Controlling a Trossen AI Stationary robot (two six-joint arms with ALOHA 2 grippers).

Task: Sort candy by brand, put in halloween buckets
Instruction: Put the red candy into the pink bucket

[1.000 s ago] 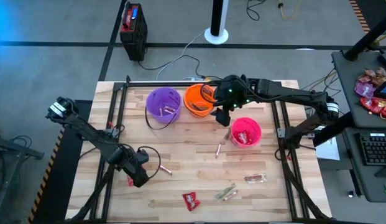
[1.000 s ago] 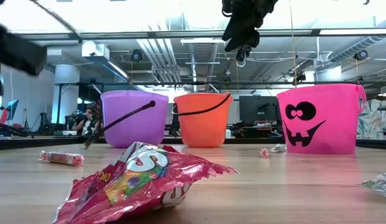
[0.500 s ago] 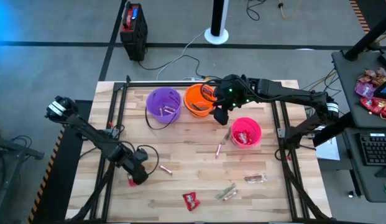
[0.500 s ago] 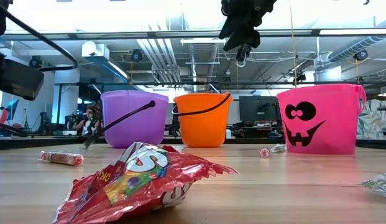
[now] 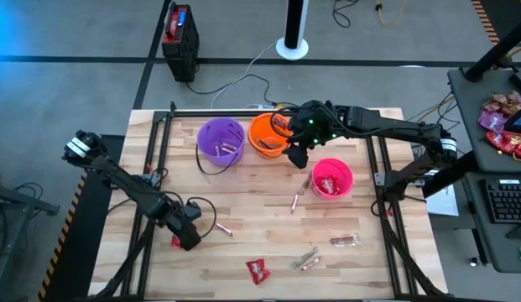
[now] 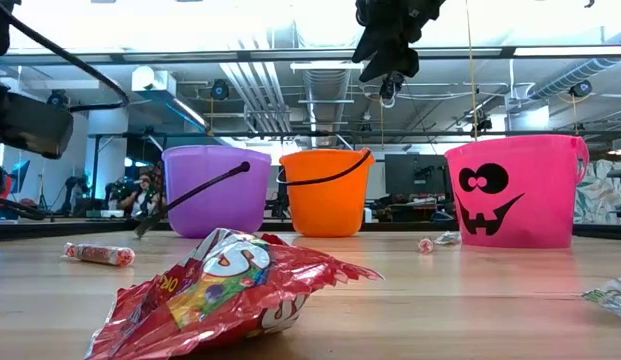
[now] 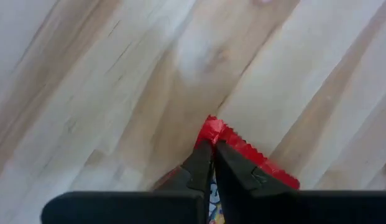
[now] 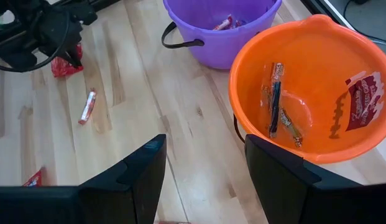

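Left pincer (image 7: 211, 155) clamped on red packet (image 7: 242, 152) at bench (image 5: 268, 226) left-front edge.
Right pincer (image 5: 299, 157) was held wide above the orange bucket (image 5: 266, 134), between purple bucket (image 5: 220, 139) and pink bucket (image 5: 331, 177). Loose candy was left on the bench: a pink stick (image 5: 223, 228), another red packet (image 5: 257, 270).

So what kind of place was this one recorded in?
Most likely a robotics lab or workshop: a wooden table on a metal frame, exposed ceiling ducts overhead, and a desk with a keyboard beside the rig.
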